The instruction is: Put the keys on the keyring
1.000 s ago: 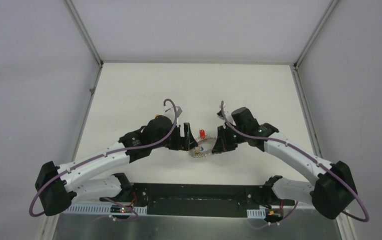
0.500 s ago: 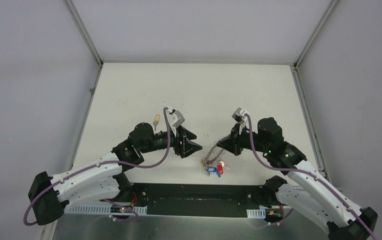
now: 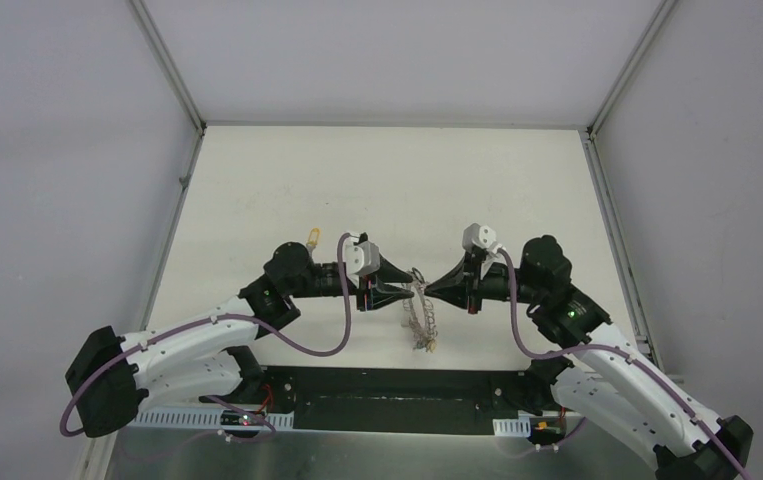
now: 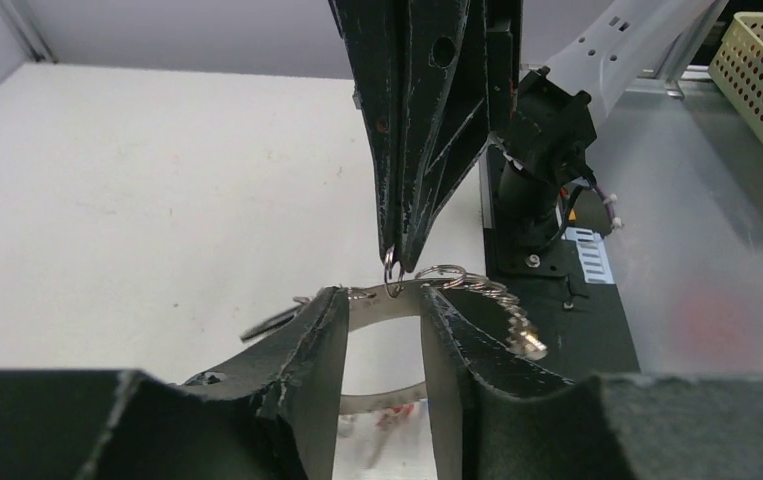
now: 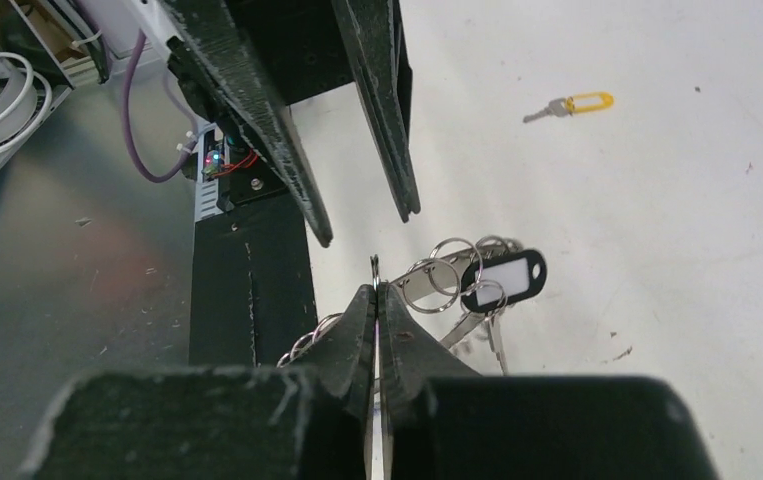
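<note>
Since half a second ago, the left gripper [image 3: 403, 292] has been brought in toward the right gripper [image 3: 435, 289], so that the two are now set tip to tip above the table [image 3: 517, 190]. The red and blue key heads seen then below the keyring [image 3: 420, 310] are no longer made out from above. The yellow key [image 3: 312, 240] has been left where it lay, behind the left arm and well apart from the ring.

Right gripper: jaws are pressed fully together. A thin wire loop of the keyring is pinched at the very tips, as seen in the right wrist view [image 5: 375, 292].

Left gripper: jaws are held partly open, with a clear gap between the fingers [image 4: 322, 330]. The pinched loop is placed just at that gap. Contact between these fingers and the ring cannot be told.

Keyring: it is hung from the right gripper's tips, and its coils trail down toward the near edge. A black tag [image 5: 503, 278] with a white label and some silver blades are carried on the loops. Whether the lower end rests on the table cannot be told.
</note>
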`<state>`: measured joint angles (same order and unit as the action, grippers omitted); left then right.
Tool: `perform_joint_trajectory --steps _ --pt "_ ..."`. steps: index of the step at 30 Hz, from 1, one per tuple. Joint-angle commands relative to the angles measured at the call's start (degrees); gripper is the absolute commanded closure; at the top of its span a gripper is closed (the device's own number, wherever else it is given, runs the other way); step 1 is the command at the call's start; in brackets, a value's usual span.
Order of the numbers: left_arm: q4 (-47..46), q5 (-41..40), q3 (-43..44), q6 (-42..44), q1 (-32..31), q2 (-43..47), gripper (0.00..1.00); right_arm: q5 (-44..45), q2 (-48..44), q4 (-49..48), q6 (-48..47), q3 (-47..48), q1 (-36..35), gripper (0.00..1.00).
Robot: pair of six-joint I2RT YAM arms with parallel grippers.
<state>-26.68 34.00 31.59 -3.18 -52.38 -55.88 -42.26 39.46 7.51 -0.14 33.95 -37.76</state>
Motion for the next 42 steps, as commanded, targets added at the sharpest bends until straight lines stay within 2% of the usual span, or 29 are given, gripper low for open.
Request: perform_joint_trajectory --steps 1,4,11,17,27,30,34,42 --pt "-7.3 4.5 0.2 4.0 0.4 -0.6 0.68 -5.9 -1.7 -8.9 -3.7 0.4 -0.2 1.00" --pt "-7.0 5.5 0.8 3.5 0.2 -1.5 0.73 -6.0 -1.5 -9.5 -3.7 0.5 -0.2 1.00" --pt "-6.4 5.7 1.4 3.3 -0.7 -3.1 0.72 -6.3 -1.1 -10.3 -3.4 0.7 -0.2 1.00" --pt "-6.6 5.6 2.6 3.3 -1.7 -4.6 0.79 -6.3 -0.8 -10.6 -2.8 0.6 -0.2 1.00" --pt "-6.8 3.5 3.2 3.4 -2.3 -4.0 0.71 -6.2 -1.1 -10.5 -2.5 0.1 -0.2 1.00" --pt "-7.1 2.4 2.7 3.3 -2.2 -3.0 0.73 -6.0 -1.1 -10.4 -2.4 -0.1 -0.2 1.00" --pt "-7.1 1.8 2.2 3.3 -2.2 -2.1 0.82 -5.9 -1.0 -10.4 -2.3 -0.1 -0.2 1.00" --pt "-6.8 1.9 1.8 1.8 -2.2 -1.7 0.81 -5.9 -0.6 -10.5 -2.2 0.0 -0.2 1.00"
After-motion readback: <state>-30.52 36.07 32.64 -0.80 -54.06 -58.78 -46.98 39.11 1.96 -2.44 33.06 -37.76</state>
